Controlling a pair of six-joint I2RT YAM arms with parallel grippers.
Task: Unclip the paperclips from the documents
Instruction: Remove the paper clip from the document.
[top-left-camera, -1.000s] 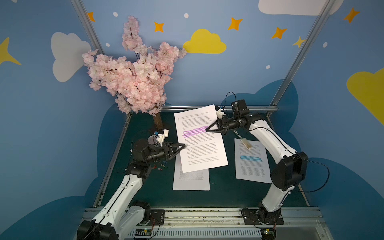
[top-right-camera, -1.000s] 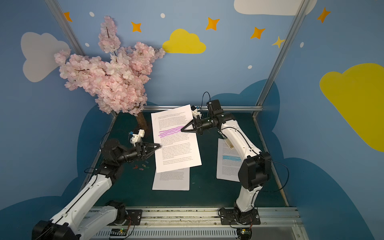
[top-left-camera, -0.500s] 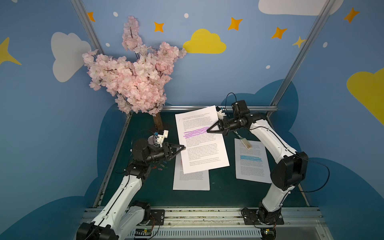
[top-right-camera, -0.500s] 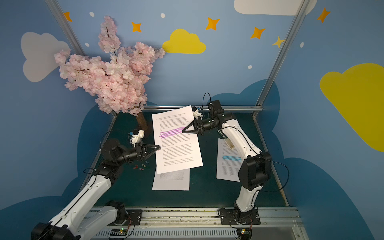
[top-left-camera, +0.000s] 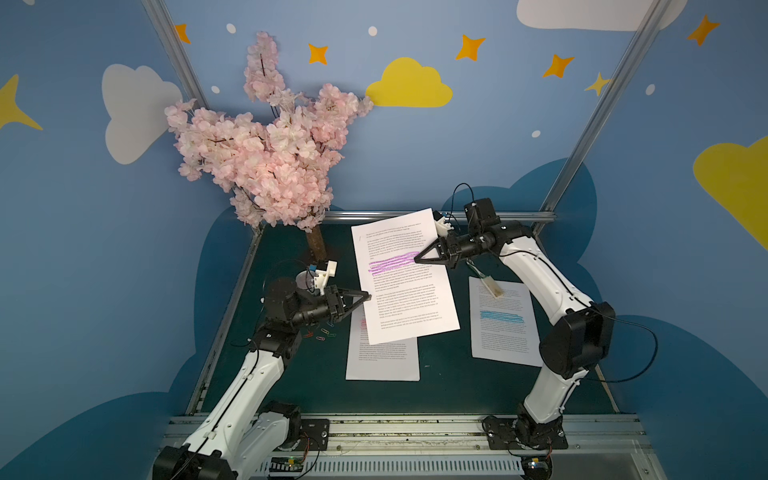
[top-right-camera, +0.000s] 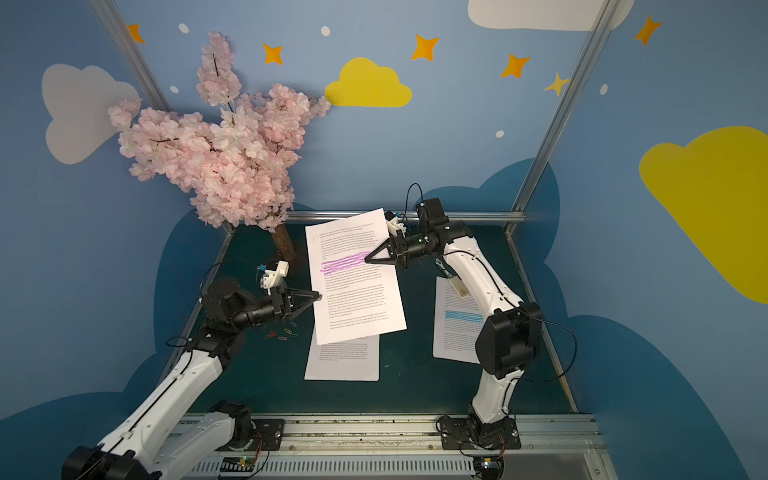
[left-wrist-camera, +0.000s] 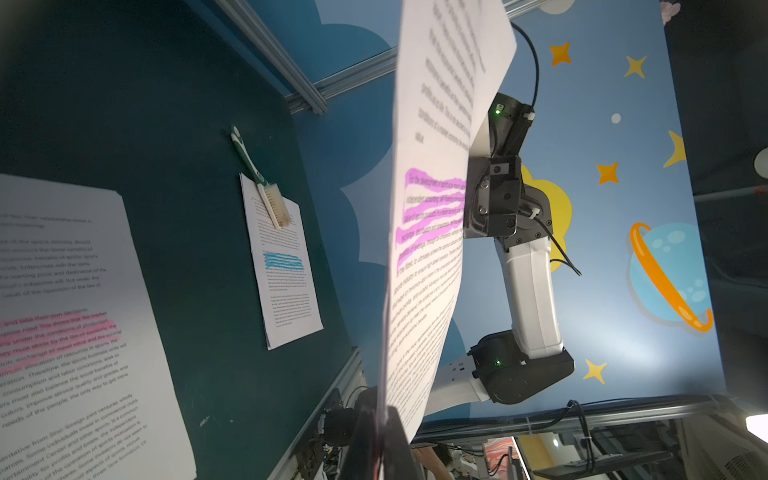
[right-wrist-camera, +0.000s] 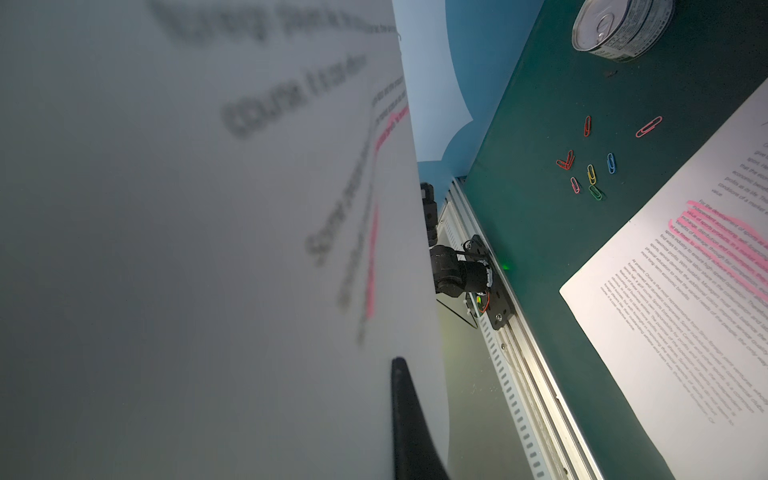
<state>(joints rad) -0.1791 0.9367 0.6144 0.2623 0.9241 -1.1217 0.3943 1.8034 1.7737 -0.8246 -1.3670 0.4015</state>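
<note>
**Purple-band page held up by both pairs of fingers**

The purple-band page hangs tilted above the pink-band page, which lies on the surface. The left fingers are closed on one long edge, and the right fingers are closed on the opposite edge at the highlighter band. Loose paperclips lie just beside the pink-band page on the left arm's side. Whether one is clipped to the lifted sheet is too small to tell. The sheet looks light and limp and would likely bow or tear if pulled, so grips belong near its edges. A clip is thin, smooth wire, best pinched by its protruding loop.
</note>
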